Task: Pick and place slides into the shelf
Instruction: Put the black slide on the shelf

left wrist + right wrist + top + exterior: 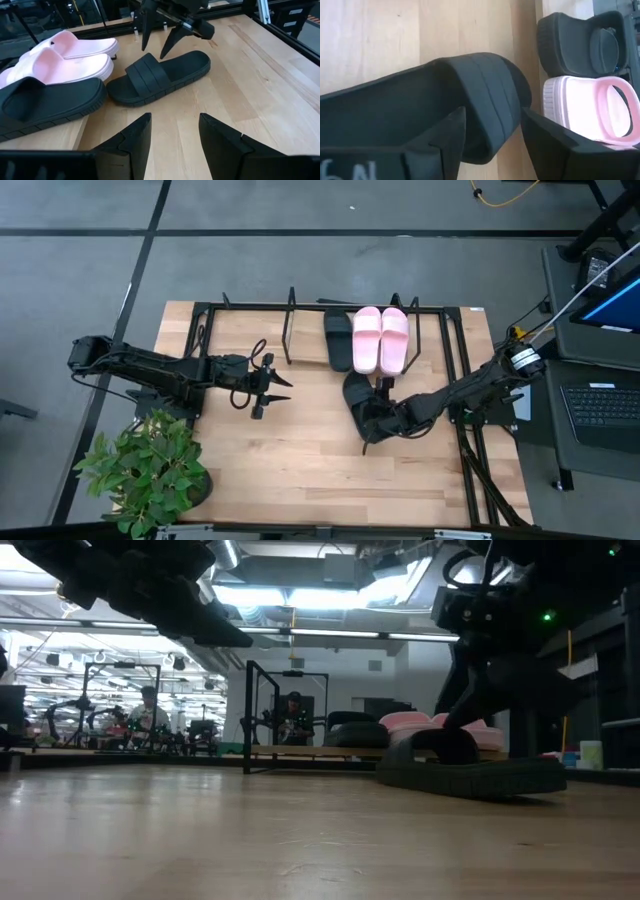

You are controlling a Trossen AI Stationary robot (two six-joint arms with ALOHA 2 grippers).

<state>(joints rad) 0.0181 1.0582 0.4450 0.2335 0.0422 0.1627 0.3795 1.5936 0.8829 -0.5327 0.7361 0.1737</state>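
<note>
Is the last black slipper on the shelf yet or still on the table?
Still on the table. The black slide lies flat on the tabletop, in front of the shelf, with the right gripper over it.

No legible text anywhere; only indistinct white marks on the right tool (492,142), unreadable.

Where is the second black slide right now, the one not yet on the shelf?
In the high view the black slide lies on the tabletop right of centre, just in front of the pink pair on the shelf, with the right gripper at it.
</note>
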